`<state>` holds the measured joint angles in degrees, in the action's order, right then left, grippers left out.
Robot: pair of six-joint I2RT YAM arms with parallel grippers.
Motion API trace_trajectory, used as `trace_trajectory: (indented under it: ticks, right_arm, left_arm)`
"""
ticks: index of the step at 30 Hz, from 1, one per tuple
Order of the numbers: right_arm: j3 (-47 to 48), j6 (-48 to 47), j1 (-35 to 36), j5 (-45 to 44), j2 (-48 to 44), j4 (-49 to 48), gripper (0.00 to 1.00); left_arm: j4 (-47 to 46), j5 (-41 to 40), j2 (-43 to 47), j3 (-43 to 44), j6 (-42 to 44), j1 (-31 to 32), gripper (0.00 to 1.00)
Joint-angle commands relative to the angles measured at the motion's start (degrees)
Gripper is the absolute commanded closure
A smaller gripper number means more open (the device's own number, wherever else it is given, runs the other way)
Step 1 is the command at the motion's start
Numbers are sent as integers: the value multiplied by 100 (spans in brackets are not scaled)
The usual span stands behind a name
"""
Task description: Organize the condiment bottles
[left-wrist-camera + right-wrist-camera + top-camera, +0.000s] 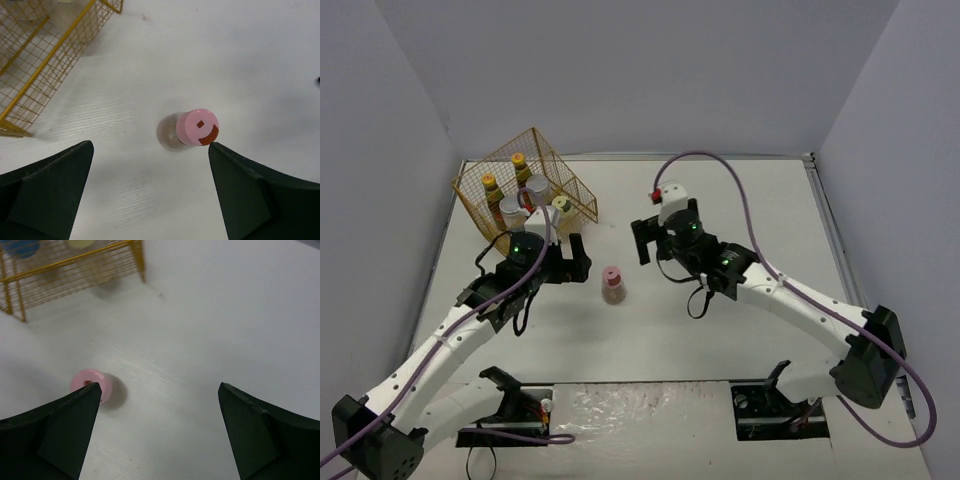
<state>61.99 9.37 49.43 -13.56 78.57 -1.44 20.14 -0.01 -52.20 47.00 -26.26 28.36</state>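
Note:
The pink-capped bottle (pixel 612 283) stands upright alone on the white table. In the left wrist view it (pixel 196 128) is just ahead of my right fingertip. My left gripper (pixel 580 258) is open and empty, just left of it. My right gripper (pixel 640 242) is open and empty, to the right of and beyond the bottle, which shows by the left finger in its view (pixel 86 380). In the gold wire basket (pixel 582 190) stand two dark yellow-capped bottles (pixel 519 162) (pixel 490 184), two silver-lidded ones (pixel 538 188) (pixel 510 208) and the pale green-capped one (pixel 561 205).
The basket sits at the table's far left and also shows in the left wrist view (pixel 45 55) and the right wrist view (pixel 75 265). Grey walls enclose the table on three sides. Purple cables trail from both arms.

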Motion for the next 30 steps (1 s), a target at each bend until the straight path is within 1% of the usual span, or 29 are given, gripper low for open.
trace_trajectory:
  ticks: [1,2,3,6,10,13,16,21,22,23,24,27,28,30]
  right_arm:
    - [-345,114,-1217,-701,-912,335,0]
    - [-386,157,-1430,-725,-1056,401,0]
    - [-466,254,-1828,-773,-1294,500,0]
    - [-657,518,-2467,-773,-1774,647,0]
    - [-970,753,-2734,-700,-2234,703,0]
    - [-1141,798,-2772,-633,-2318,754,0]
    - [-1230,804,-2780,-580,-2371,760,0]
    - [-1269,786,-2807,-499,-2382,759,0]
    - [-1269,778,-2799,-499,-2382,751,0]
    - [-1277,777,-2806,-499,-2382,743,0]
    - [-1285,777,-2815,-475,-2397,750,0]
    - [-1336,769,-2815,-430,-2408,726,0]
    - [-1339,768,-2808,-421,-2408,717,0]
    - [-1346,761,-2814,-412,-2415,708,0]
  left_arm:
    - [-717,-1184,-536,320,-487,967,3]
    - [-729,-1211,-656,327,-533,996,3]
    - [-730,-1480,-883,419,-630,1234,3]
    - [-693,-1922,-1376,619,-898,1650,3]
    - [-587,-2377,-2027,890,-1143,2041,3]
    - [-442,-2710,-2345,1041,-1296,2296,3]
    - [-185,-2980,-2679,1209,-1540,2409,4]
    - [-36,-3145,-3156,1276,-1848,2455,19]
    - [-28,-3145,-3205,1284,-1881,2455,25]
    - [-19,-3154,-3258,1285,-1907,2455,25]
    - [-19,-3170,-3300,1301,-1940,2455,30]
    - [-26,-3237,-3415,1311,-1987,2455,41]
    - [-27,-3257,-3434,1326,-1981,2455,46]
    - [17,-3274,-3437,1358,-1972,2455,53]
